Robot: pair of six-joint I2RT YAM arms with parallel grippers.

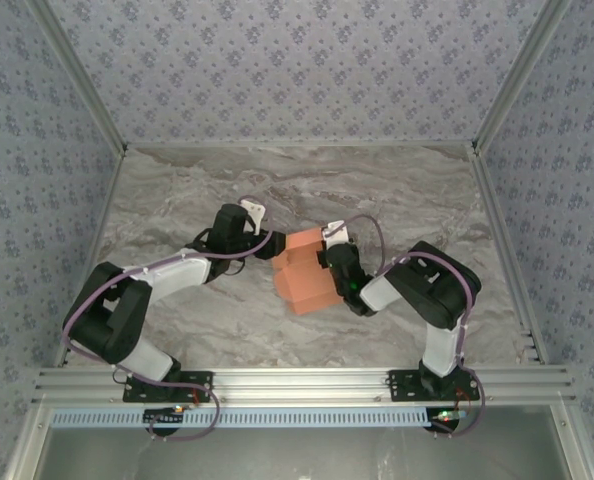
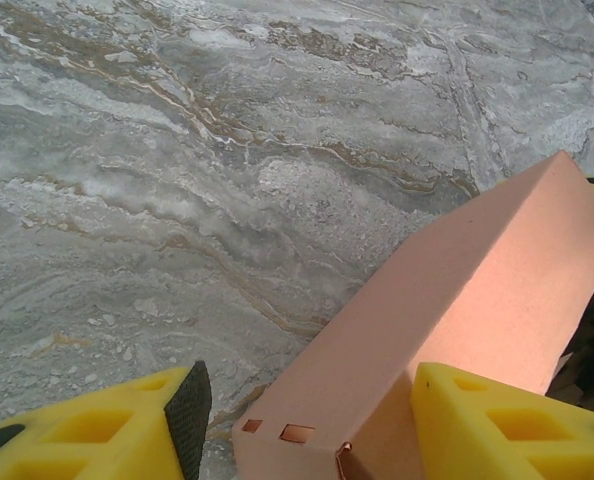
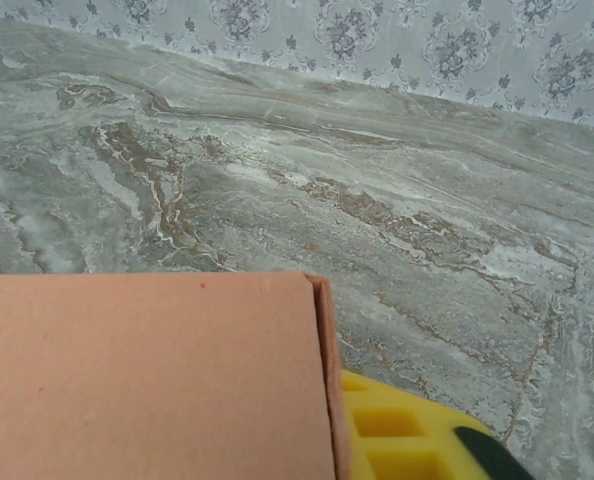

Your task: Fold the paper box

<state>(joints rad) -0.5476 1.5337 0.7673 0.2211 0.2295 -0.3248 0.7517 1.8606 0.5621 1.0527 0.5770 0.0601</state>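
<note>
The paper box (image 1: pixel 305 272) is salmon-orange cardboard and sits mid-table between both arms. My left gripper (image 1: pixel 275 250) reaches it from the left. In the left wrist view the box (image 2: pixel 457 330) has one corner, with two small slots, between the fingers of this gripper (image 2: pixel 312 400), which is open. Its black left pad (image 2: pixel 189 415) stands apart from the card, while the right finger lies against the box side. My right gripper (image 1: pixel 327 258) is at the box's right edge. Its yellow finger (image 3: pixel 397 430) presses on a thin wall of the box (image 3: pixel 147 380), and the other finger is hidden behind the panel.
The box rests on a grey marbled tabletop (image 1: pixel 197 190). Patterned walls (image 1: pixel 297 60) and metal rails close in the back and both sides. An aluminium rail (image 1: pixel 297 380) along the near edge carries the arm bases.
</note>
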